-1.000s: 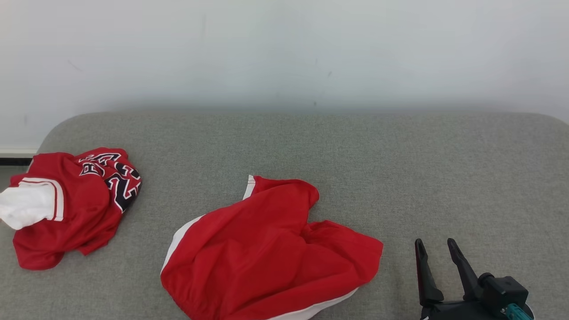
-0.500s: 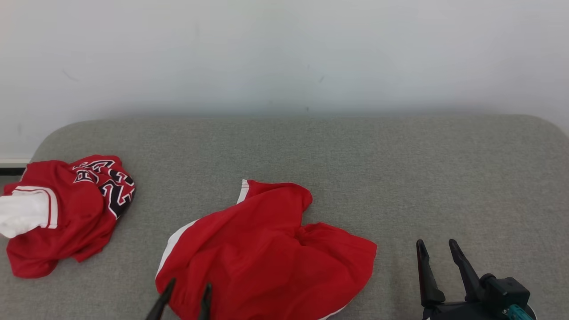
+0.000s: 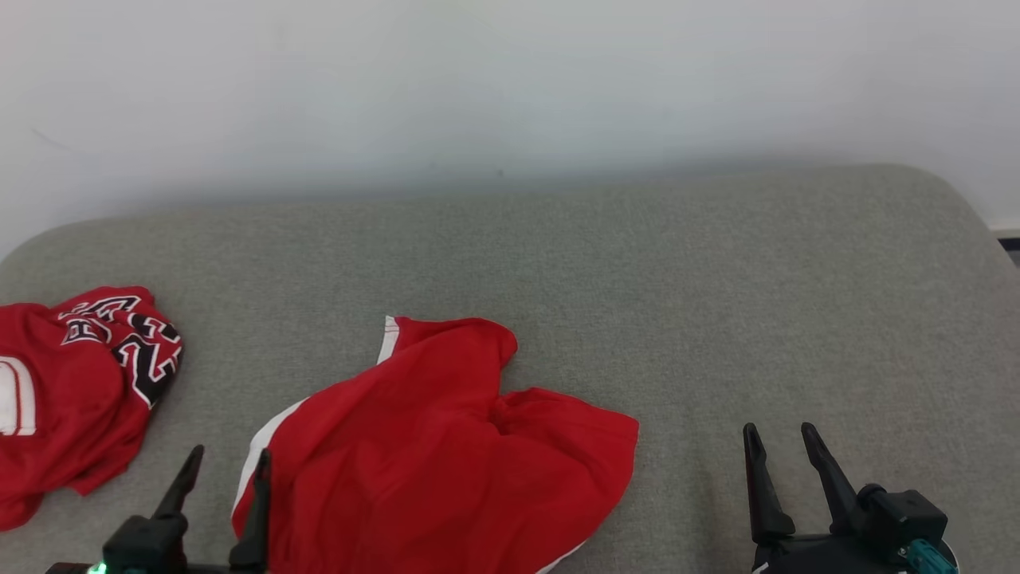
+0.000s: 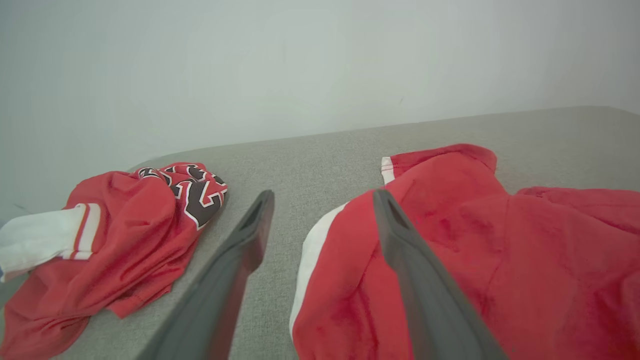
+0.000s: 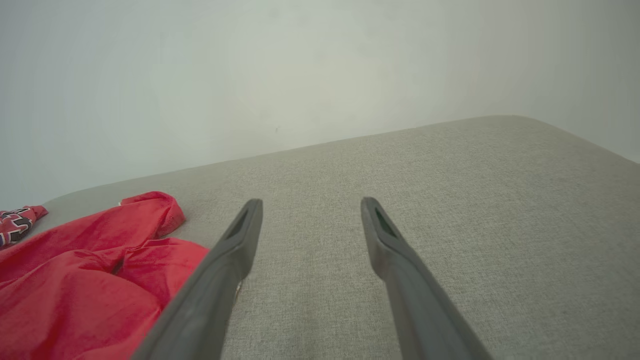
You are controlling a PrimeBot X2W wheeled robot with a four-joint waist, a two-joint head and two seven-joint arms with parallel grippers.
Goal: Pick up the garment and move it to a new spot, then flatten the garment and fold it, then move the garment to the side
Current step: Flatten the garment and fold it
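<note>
A crumpled red garment with a white side stripe lies on the grey cushion, in the lower middle of the head view. My left gripper stands open at the garment's left edge, its right finger over the white stripe and its left finger over bare cushion. Seen from the left wrist, the garment spreads to the right of that gripper, with nothing between the fingers. My right gripper is open above bare cushion, a short way right of the garment. From the right wrist, the garment lies left of that gripper.
A second red garment with black and white lettering lies bunched at the far left of the cushion. The grey cushion has rounded far corners and backs onto a pale wall. Bare cushion stretches to the right.
The camera has turned, shifting the scene left. My left gripper has come up into view, opened, and moved left to the garment's striped edge. The right gripper has shifted a little to the right.
</note>
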